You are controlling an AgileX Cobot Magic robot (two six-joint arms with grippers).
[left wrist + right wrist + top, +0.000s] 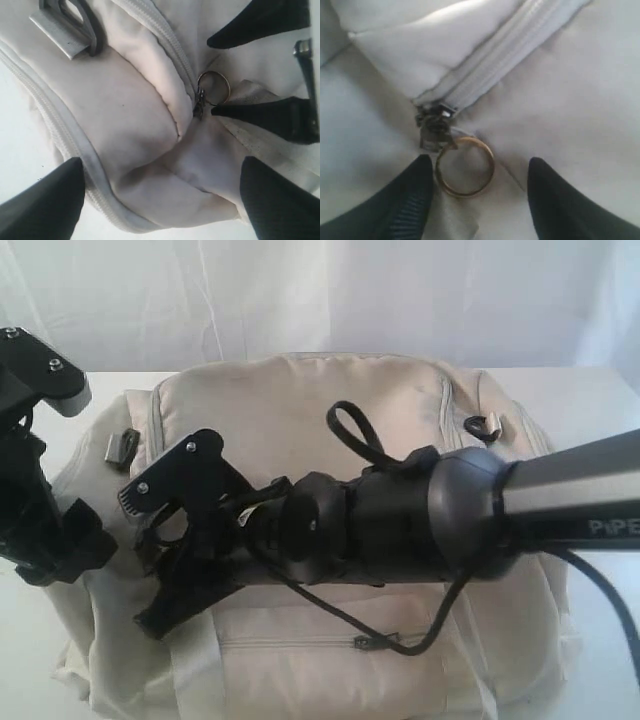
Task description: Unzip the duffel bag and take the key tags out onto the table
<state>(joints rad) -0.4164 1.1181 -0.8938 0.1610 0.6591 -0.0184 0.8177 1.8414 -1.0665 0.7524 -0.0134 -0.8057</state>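
Note:
The cream duffel bag (pixel 300 420) lies on the white table (pixel 585 400) with its top zipper (pixel 505 55) closed. A dark slider (pixel 434 125) carries a brass ring pull (pixel 465 166). My right gripper (pixel 480 197) reaches across to the bag's left end and stands open, with the ring between its fingers and close to one fingertip (pixel 410 195). In the exterior view the right gripper (pixel 142 560) is spread wide above the fabric. My left gripper (pixel 162 210) is open over the bag's end corner, where the ring (pixel 214 87) also shows. The key tags are hidden.
A metal strap buckle (pixel 70 25) sits on the bag's left end (pixel 120 445). The front pocket zipper (pixel 365 642) is closed, and a black cable (pixel 400 640) droops across it. A dark hook (pixel 485 425) lies at the bag's right end. White curtain behind.

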